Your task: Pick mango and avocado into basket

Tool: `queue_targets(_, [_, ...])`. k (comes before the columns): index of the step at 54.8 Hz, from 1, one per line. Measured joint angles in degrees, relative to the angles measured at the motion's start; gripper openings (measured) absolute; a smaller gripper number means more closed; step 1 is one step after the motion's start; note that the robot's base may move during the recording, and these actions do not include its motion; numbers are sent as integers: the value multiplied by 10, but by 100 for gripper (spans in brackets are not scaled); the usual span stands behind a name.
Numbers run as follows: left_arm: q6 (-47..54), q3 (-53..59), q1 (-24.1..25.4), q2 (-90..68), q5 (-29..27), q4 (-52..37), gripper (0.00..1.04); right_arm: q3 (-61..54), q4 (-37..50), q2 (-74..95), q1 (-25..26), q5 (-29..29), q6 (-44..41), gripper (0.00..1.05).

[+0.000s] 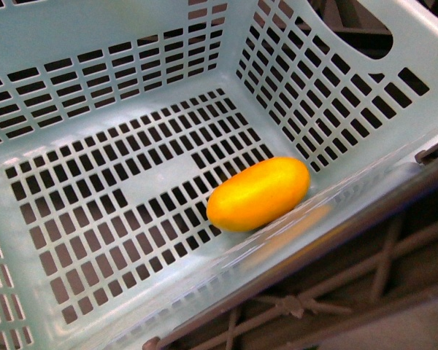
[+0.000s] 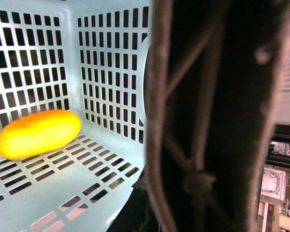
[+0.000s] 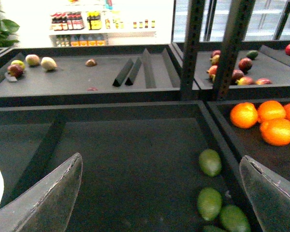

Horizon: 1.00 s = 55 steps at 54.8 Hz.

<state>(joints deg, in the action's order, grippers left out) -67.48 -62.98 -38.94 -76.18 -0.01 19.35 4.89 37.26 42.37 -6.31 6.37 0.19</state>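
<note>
At right gripper (image 3: 160,162): jaws spread wide, gripping nothing. Hangs over dark produce bin (image 3: 125,159), facing the green fruit; prob. set that wide to fit round one piece. Nearest avocado (image 3: 210,162) lying alone, not far from one finger (image 3: 270,193). Three more avocados (image 3: 209,203) packed close together nearer the cam, by bin's edge. Looks easiest to take the lone one w/o nudging the rest. Past the divider: oranges (image 3: 275,130) in next bin, not wanted.

Left gripper: not seen in any view, so can't tell its state. From left wrist cam, only a blurred dark frame (image 2: 208,121) and basket interior.

In basket (image 1: 95,29): mango (image 1: 259,193) already on its side on slotted floor, resting against wall nearest front cam, close to a corner; prob. settled there since basket seems tilted. Abt half done by the look of it, avocado not yet in.

Writing: none on basket or fruit. On far shelf, bottles (image 3: 79,20) w/ labels, too small to read.
</note>
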Motion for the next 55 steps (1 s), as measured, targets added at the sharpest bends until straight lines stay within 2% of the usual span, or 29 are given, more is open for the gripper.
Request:
queue_targets(31, [1,0,3,1,0,0,4,0,-2,1,-1,2,2,96])
queue_targets(34, [1,0,2,0,2,0,4,67,-189,26,-13,116,71,96])
queue_targets(36, [-1,0,2,0,1,0,4,113,-301,50,0,159,122,96])
queue_targets(38, [-2,0,1,0,0,0,4,142,-385,71,25,156,146,96])
queue_targets(40, [-1,0,1,0,0,0,4,151,-429,89,54,141,153,96])
queue_targets(45, [0,0,2,0,-3,0,4,155,-407,147,142,86,139,96])
queue_targets(55, [0,0,2,0,-2,0,4,169,-323,246,238,5,72,96])
